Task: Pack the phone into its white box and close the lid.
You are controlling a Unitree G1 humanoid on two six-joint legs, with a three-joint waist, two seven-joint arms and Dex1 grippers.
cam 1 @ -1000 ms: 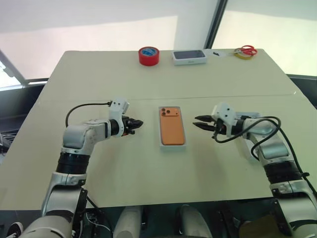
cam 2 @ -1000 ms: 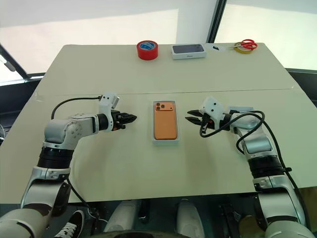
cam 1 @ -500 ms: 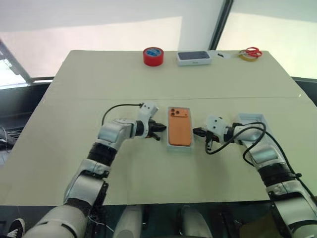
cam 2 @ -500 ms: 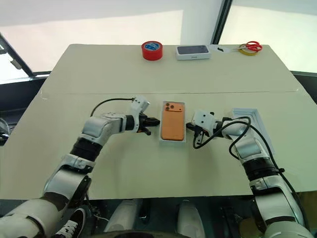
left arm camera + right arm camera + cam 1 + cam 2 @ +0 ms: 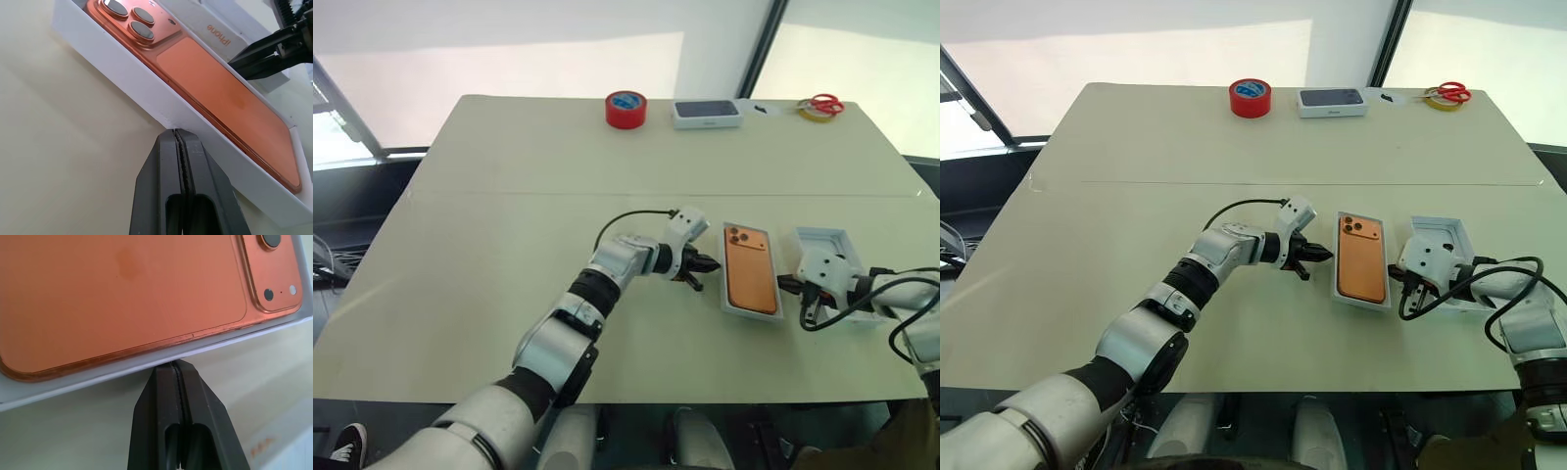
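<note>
The orange phone [image 5: 749, 282] lies camera side up inside the white box [image 5: 1337, 295] at the table's front right. My left gripper [image 5: 703, 263] is shut, its tips pressed on the box's left long wall [image 5: 122, 81]. On the opposite side, my right gripper [image 5: 1395, 278] is shut with its tips against the right wall [image 5: 98, 378]. The lid [image 5: 824, 241] rests inside up just right of the box, partly under my right arm. Neither gripper holds anything.
Along the far edge stand a red tape roll [image 5: 626, 108], a white box with a dark top [image 5: 706, 113] and red scissors [image 5: 824, 101] on a yellow tape roll. The table's right edge runs some way to the right of the lid.
The box with the phone has slid right across the table, close beside the lid, with my left gripper following against its left wall. My right gripper drew back to the right.
</note>
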